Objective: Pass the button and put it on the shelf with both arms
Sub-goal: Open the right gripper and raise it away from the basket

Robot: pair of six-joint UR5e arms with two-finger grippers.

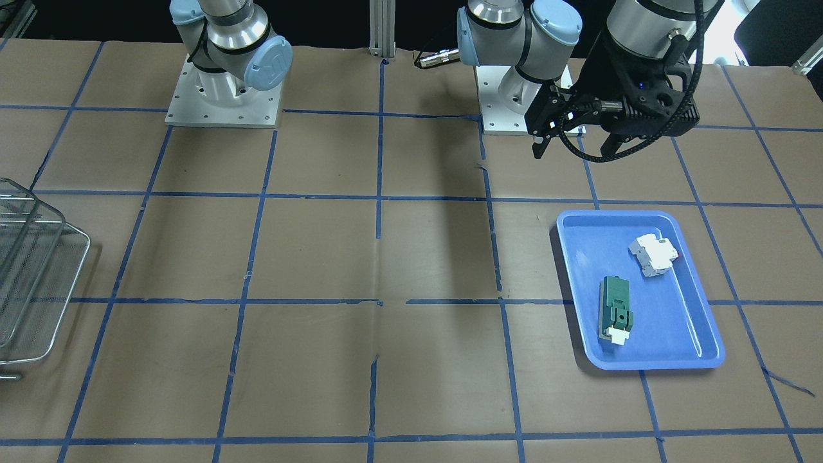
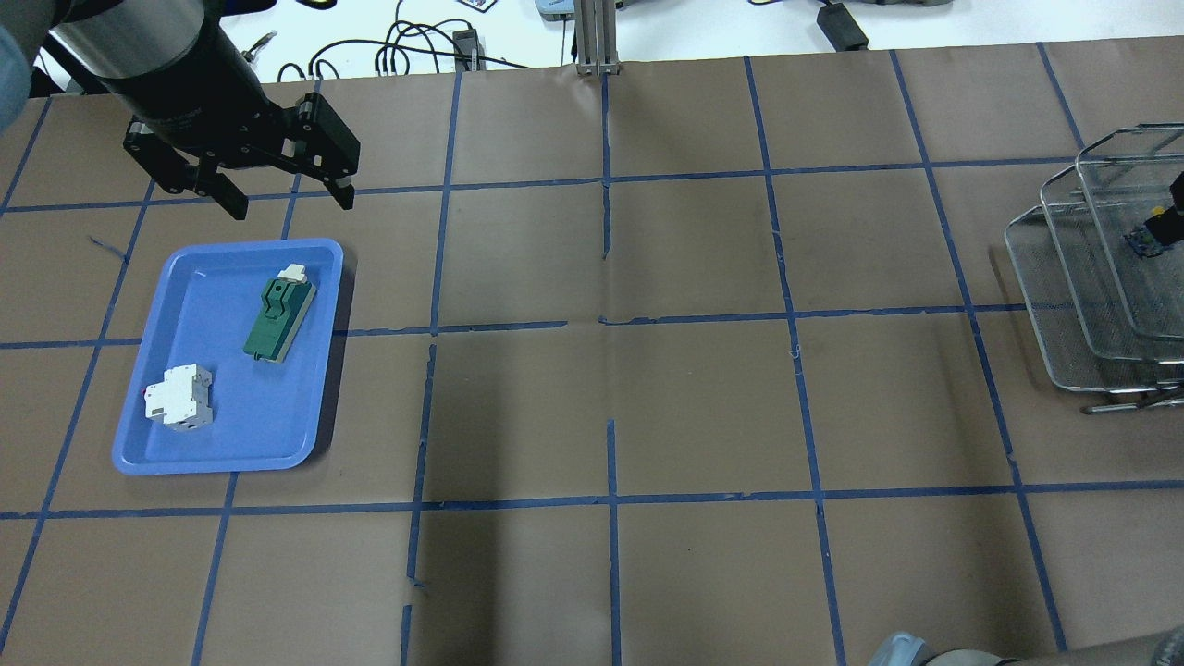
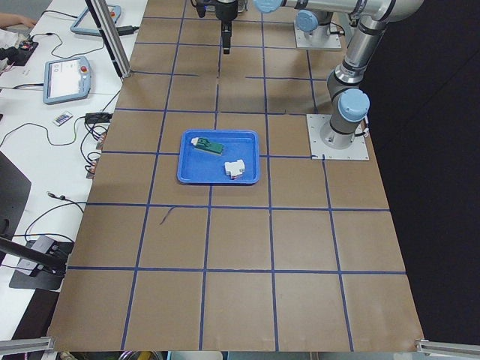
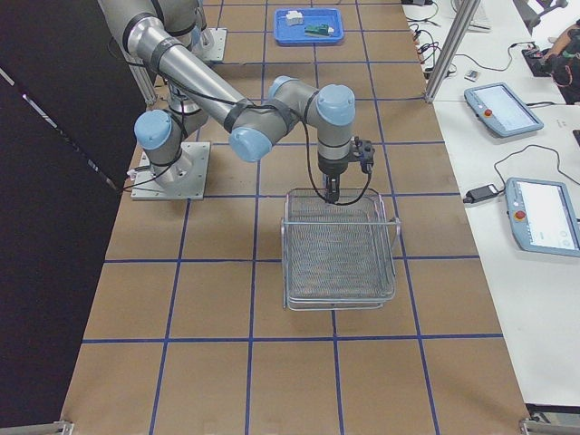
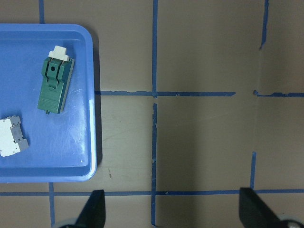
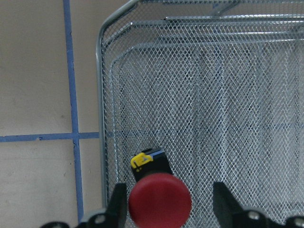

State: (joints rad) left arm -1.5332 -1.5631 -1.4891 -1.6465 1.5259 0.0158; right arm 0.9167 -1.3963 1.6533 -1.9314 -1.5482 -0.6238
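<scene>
The button (image 6: 160, 199), with a red cap, black body and yellow detail, sits between the fingers of my right gripper (image 6: 168, 205) over the wire-mesh shelf (image 6: 213, 95). The jaws stand a little wider than the cap, with a gap on one side. The button also shows in the overhead view (image 2: 1145, 239) in the shelf's upper tier (image 2: 1101, 277). In the exterior right view my right gripper (image 4: 332, 192) hangs over the shelf's back edge (image 4: 340, 254). My left gripper (image 2: 289, 203) is open and empty, raised just beyond the tray.
A blue tray (image 2: 231, 461) on the robot's left holds a green block (image 2: 277, 310) and a white breaker (image 2: 180, 398). The shelf stands on the table on the robot's right (image 1: 38, 270). Brown paper with blue tape lines covers the table.
</scene>
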